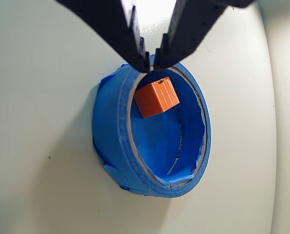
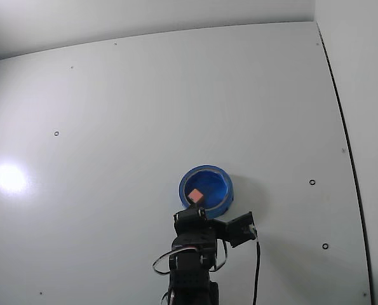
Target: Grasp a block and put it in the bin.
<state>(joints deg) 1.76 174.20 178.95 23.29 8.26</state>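
The block (image 1: 156,97), a small orange-red cube, lies tilted inside the blue bin (image 1: 110,126), near the rim closest to my gripper. In the fixed view the block (image 2: 194,194) sits at the lower left of the bin (image 2: 222,190). My gripper (image 1: 152,61) hangs just above the bin's near rim. Its black fingers (image 1: 130,34) are almost touching at the tips and hold nothing. The block is a little below the tips and apart from them. In the fixed view the gripper (image 2: 192,213) is at the bin's lower edge.
The bin stands on a plain white table (image 2: 112,127). The arm's base and cables (image 2: 192,267) are at the bottom of the fixed view. The table's right edge (image 2: 341,127) runs along a wall.
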